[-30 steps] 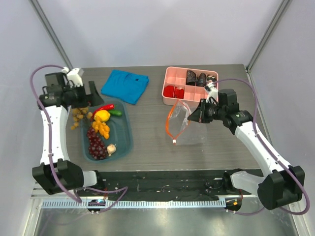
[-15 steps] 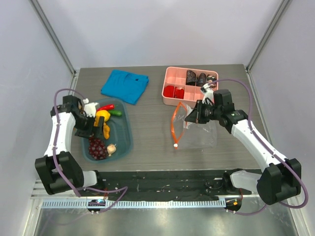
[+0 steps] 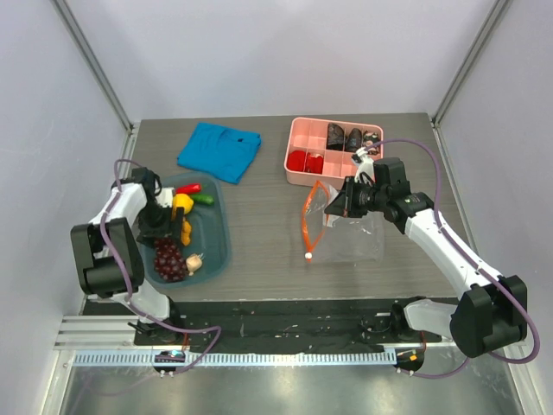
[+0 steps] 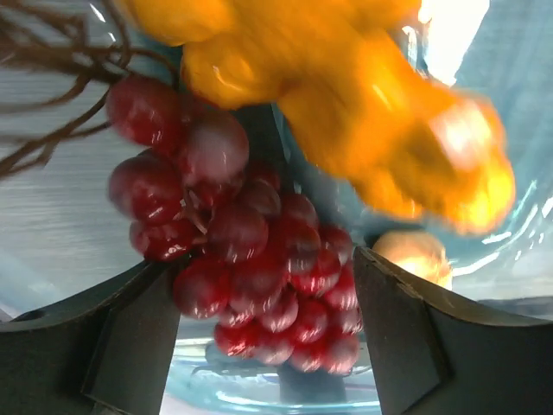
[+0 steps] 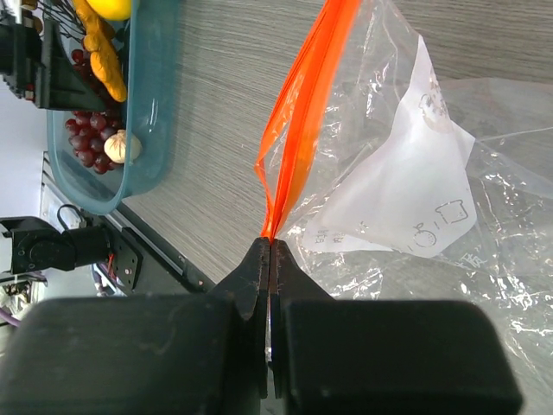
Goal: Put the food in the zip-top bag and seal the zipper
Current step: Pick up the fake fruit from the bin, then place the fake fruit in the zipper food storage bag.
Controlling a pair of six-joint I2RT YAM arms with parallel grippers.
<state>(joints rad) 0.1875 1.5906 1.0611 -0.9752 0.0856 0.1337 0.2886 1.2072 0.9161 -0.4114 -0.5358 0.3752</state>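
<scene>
The food lies in a teal tub (image 3: 221, 233): a dark grape bunch (image 3: 170, 259), yellow pepper (image 3: 181, 203), orange pieces (image 3: 186, 231), red chili (image 3: 188, 188), green vegetable (image 3: 204, 199) and garlic bulb (image 3: 195, 259). My left gripper (image 3: 166, 235) reaches down into the tub. Its open jaws stand on either side of the grape bunch (image 4: 251, 251), below the orange pieces (image 4: 346, 104). The clear zip-top bag (image 3: 352, 238) lies at centre right. My right gripper (image 5: 270, 246) is shut on its red-orange zipper (image 5: 302, 112), holding the mouth up. The white slider (image 3: 307, 256) hangs at the near end.
A pink divided box (image 3: 298, 160) with dark and red items stands behind the bag. A blue cloth (image 3: 219, 151) lies at the back, behind the tub. A black strip runs along the table's near edge.
My left arm has swung down from the back left into the tub, and its jaws have narrowed around the grapes. The right gripper and bag have barely moved.
</scene>
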